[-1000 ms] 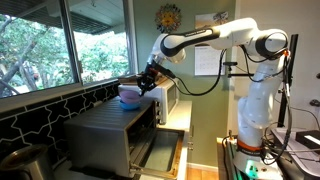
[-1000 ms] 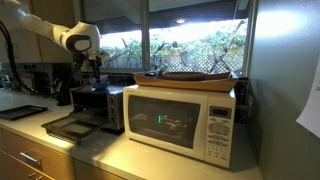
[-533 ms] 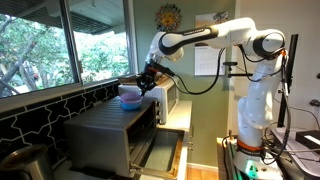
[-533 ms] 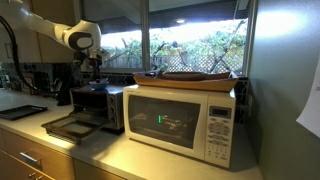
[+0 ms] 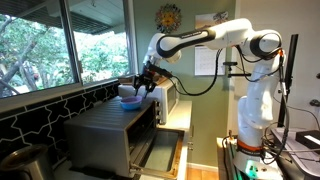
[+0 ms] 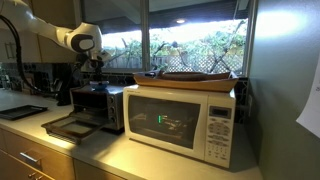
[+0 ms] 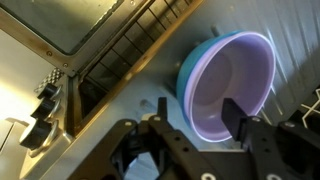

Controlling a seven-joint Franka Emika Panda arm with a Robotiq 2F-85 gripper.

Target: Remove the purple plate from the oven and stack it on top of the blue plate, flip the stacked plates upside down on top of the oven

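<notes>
One purple bowl (image 7: 235, 80) nested in one blue bowl (image 7: 190, 70), atop one oven (image 5: 108, 128), end effector (image 7: 197, 110) spread

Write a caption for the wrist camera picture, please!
The gripper straddles the rim of the purple bowl nested in the blue bowl on the oven top.

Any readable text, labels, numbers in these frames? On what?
None legible.
Grey display of the boxy white microwave: looks unlit, no digits visible.
Microwave's keypad: labels too small.
White paper sheets on the wall: print too small.
</notes>
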